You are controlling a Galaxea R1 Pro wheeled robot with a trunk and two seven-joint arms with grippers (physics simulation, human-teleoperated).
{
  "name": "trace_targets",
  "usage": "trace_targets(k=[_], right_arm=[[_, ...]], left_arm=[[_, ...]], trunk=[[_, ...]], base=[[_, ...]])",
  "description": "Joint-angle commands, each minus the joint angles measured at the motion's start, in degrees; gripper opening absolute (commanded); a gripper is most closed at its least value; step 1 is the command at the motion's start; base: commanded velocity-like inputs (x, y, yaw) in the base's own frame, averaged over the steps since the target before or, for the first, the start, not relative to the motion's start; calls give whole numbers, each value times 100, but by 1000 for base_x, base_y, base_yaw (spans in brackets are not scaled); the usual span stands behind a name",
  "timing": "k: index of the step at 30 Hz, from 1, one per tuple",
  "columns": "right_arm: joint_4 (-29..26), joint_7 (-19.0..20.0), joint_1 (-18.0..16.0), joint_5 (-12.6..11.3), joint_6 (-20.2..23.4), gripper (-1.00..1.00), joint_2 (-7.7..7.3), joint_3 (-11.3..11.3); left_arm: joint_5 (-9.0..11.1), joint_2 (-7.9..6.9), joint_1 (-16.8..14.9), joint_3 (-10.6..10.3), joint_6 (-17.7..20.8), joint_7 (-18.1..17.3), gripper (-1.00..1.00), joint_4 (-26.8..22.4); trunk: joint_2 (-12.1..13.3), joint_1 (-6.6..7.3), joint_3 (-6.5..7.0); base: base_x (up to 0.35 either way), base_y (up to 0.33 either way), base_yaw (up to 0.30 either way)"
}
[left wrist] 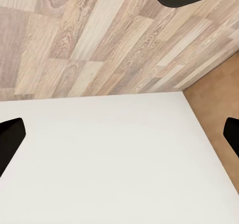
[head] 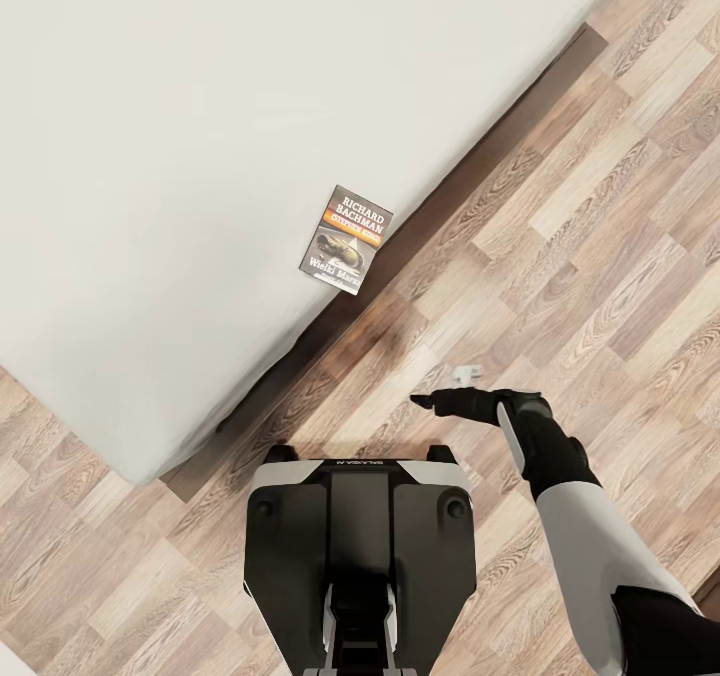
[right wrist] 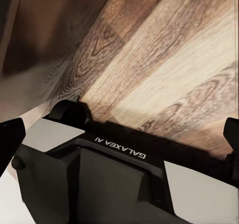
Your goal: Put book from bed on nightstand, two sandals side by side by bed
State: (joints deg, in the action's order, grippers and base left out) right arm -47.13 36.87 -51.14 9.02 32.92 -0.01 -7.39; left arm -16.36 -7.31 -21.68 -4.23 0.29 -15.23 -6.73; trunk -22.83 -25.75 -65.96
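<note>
On the bed (head: 150, 156), near its edge at twelve o'clock from the robot, lies the thin, light book (head: 346, 240), best pinched at its overhanging side by the right gripper (head: 430, 402), which looks spread wide and empty.

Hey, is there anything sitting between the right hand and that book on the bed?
Nothing visible. The book lies flat near the mattress edge of the bed, and the right hand hangs over bare wood floor just off that edge, with nothing between them.
</note>
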Motion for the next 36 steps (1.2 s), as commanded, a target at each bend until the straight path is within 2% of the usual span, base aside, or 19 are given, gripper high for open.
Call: trace_targets(k=[1, 6, 11, 12, 13, 16, 19, 23, 29, 36], right_arm=[[-6, 52, -2, 60, 17, 100, 4, -21], [-11, -396, -2, 15, 26, 100, 23, -106], [-20, -795, -2, -299, 14, 100, 38, -527], [-20, -795, -2, -299, 14, 100, 38, -527], [-21, -887, -2, -375, 10, 100, 39, -625], [-20, -1272, -2, -538, 3, 100, 45, -809], [-19, -1684, -2, -621, -7, 100, 59, -880], [-17, -2065, -2, -662, -3, 100, 123, -717], [-19, -2254, -2, -693, 37, 100, 159, -280], [-77, -2258, -2, -733, 56, 100, 148, -176]], left_arm=[[1, -3, 1, -41, 3, -13, 100, -8], [5, -6, -2, -36, -1, 1, 100, -11], [8, -7, -2, -35, -8, 8, 100, -12], [8, -7, -2, -35, -8, 8, 100, -12], [9, -7, -3, -35, -8, 9, 100, -12], [9, -7, -3, -34, -10, 10, 100, -12], [10, -6, -3, -34, -10, 11, 100, -17], [10, -2, -3, -34, -11, 11, 100, -14], [10, 0, -3, -34, -11, 11, 100, -18], [10, 0, -3, -34, -15, 11, 100, -19]], trunk=[[-9, -4, -5], [-9, -4, -5], [-9, -4, -5], [-9, -4, -5], [-9, -4, -5], [-9, -4, -5], [-9, -4, -5], [-9, -4, -5], [-9, -4, -5], [-9, -4, -5]], base=[[0, 0, 0], [0, 0, 0], [0, 0, 0], [0, 0, 0], [0, 0, 0], [0, 0, 0], [0, 0, 0], [0, 0, 0], [0, 0, 0], [0, 0, 0]])
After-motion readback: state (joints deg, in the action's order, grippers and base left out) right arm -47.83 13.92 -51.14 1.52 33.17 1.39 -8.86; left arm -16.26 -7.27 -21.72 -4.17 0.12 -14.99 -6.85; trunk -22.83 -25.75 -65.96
